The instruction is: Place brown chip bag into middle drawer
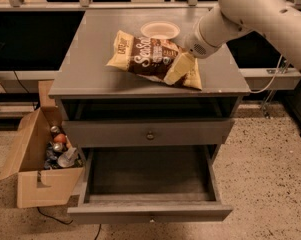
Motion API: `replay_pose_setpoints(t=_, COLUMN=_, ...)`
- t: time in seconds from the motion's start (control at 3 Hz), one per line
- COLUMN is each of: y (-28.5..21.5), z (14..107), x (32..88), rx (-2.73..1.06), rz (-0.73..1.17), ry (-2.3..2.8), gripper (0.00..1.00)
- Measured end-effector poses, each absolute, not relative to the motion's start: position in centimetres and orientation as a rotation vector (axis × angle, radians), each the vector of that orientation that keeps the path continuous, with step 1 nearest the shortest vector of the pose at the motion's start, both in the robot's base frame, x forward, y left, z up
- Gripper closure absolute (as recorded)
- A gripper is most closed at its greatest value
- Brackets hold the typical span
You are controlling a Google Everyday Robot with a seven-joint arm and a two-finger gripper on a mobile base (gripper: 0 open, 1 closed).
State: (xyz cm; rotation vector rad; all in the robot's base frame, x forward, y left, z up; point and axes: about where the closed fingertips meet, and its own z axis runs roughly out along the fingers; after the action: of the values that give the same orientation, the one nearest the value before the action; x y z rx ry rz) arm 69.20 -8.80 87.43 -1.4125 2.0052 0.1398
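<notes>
Gripper [179, 69] at the brown chip bag's [145, 59] right end, holding nothing; bag stretches leftward, middle drawer [150, 213] gaping below.

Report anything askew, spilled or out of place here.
Nothing spilled or damaged. The brown chip bag lies crooked on the cabinet top, with the gripper at its end nearest the front edge. The middle drawer stands open and empty, which suits the task.

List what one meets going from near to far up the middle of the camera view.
First the middle drawer, pulled open → closed drawer front with knob → brown chip bag → cream bowl. The tool is at the bag's right end.
</notes>
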Motion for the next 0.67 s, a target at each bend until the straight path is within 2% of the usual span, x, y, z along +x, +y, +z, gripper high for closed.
replay_pose_setpoints(t=0.33, y=-8.2, z=86.8, x=70.1, rx=-1.400, rz=0.158, ry=2.010, gripper=0.00)
replay_pose_setpoints(t=0.67, y=-7.0, z=86.9, x=70.4, rx=-1.390, rz=0.205, ry=1.982, gripper=0.24)
